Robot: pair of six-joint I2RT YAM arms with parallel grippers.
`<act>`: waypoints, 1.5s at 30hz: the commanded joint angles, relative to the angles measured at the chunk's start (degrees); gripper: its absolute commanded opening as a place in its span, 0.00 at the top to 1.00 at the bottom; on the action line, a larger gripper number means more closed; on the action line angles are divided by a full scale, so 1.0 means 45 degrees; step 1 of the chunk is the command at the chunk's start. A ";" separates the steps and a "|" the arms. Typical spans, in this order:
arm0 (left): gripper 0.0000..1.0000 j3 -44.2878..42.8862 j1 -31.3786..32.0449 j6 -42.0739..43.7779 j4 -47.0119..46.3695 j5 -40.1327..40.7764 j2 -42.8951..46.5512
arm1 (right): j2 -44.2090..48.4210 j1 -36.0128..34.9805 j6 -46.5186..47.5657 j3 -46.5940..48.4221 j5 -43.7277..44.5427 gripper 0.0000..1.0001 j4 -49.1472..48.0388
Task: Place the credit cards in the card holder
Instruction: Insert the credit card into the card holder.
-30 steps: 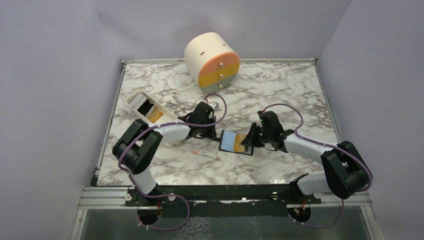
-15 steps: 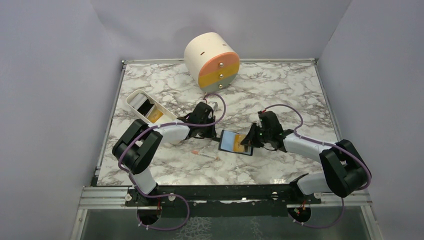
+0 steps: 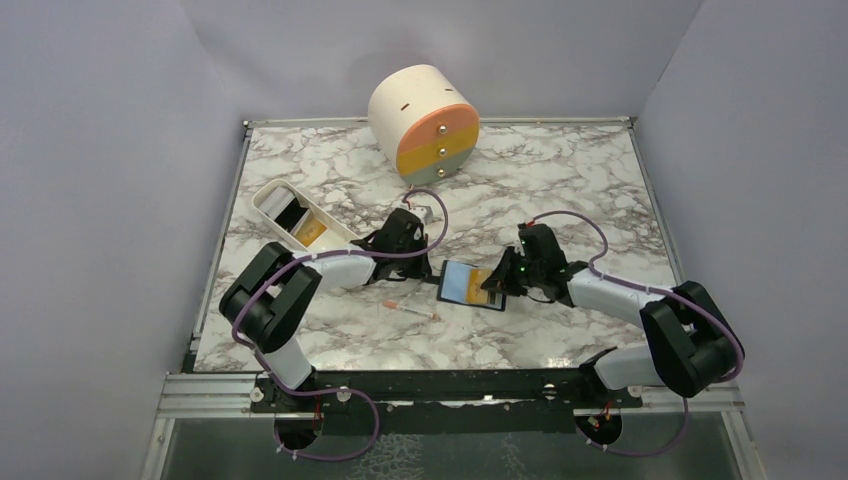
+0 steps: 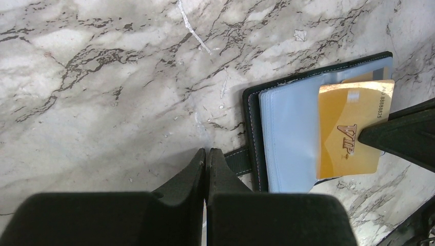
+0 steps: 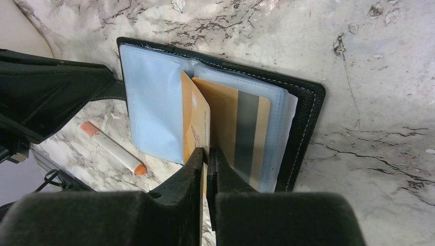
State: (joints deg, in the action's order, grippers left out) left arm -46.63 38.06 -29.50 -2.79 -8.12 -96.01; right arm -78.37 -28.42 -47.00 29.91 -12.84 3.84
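Note:
The black card holder lies open on the marble, showing its pale blue sleeves. My right gripper is shut on an orange-yellow "VIP" credit card and holds it on edge over the sleeves; the card also shows in the left wrist view. A second gold card with a dark stripe sits inside a sleeve. My left gripper is shut, its tips down at the holder's strap on the left side. I see no separate blue card.
A white-and-pink stick lies just in front of the holder. An oblong white tray holding a yellow card stands at the left. A round cream drawer box stands at the back.
The left arm's elbow has drifted slightly left. The grippers, the card and the holder stay about where they were.

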 commanded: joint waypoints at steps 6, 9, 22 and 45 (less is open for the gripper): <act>1.00 0.0529 0.0139 -0.0024 0.1075 0.0418 0.0046 | 0.0632 -0.0047 -0.0258 -0.0628 0.1304 0.97 0.0561; 1.00 0.0538 0.0155 -0.0044 0.1057 0.0408 0.0047 | 0.0577 -0.0046 -0.0231 -0.0687 0.1262 0.97 0.0407; 1.00 0.0656 0.0383 -0.0261 0.0851 0.0284 0.0033 | -0.0235 -0.0049 0.0259 -0.0428 -0.0073 0.96 -0.0796; 1.00 0.0509 0.0448 -0.0164 0.0872 0.0516 -0.0095 | -0.0544 -0.0045 0.0674 -0.0328 -0.0811 0.83 -0.0163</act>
State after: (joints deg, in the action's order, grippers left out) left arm -45.93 39.13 -30.35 -3.20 -7.03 -95.46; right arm -78.85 -28.40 -44.84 28.27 -16.45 -1.17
